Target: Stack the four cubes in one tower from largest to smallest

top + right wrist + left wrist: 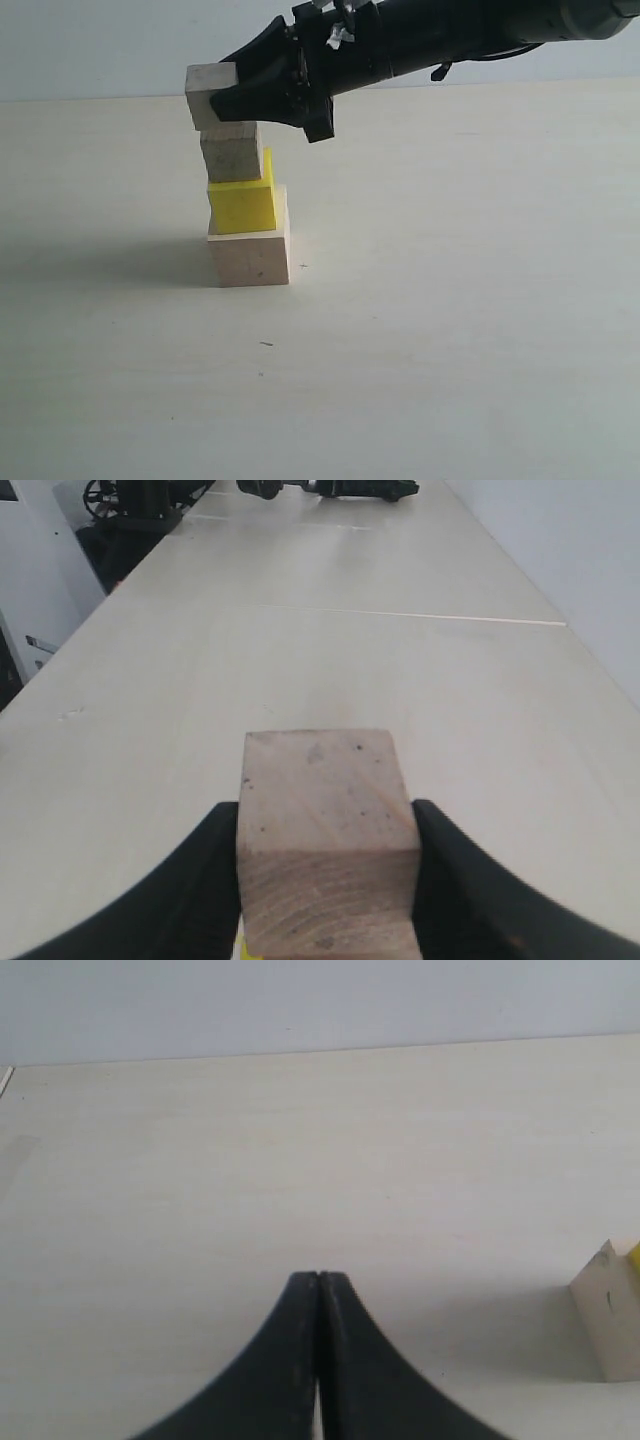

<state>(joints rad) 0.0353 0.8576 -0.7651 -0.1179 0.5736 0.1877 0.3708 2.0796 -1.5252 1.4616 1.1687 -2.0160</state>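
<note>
A stack stands on the table: the largest pale wood cube at the bottom, the yellow cube on it, and the medium pale cube on top. My right gripper reaches in from the right, shut on the smallest pale cube. That cube sits at the medium cube's top, shifted to the left; contact is unclear. In the right wrist view the held cube fills the gap between the black fingers of the right gripper. My left gripper is shut and empty, with the largest cube off to one side.
The pale table spreads wide around the stack. In the right wrist view dark equipment sits at the table's far end, and a seam crosses the tabletop. A pale wall rises behind the table.
</note>
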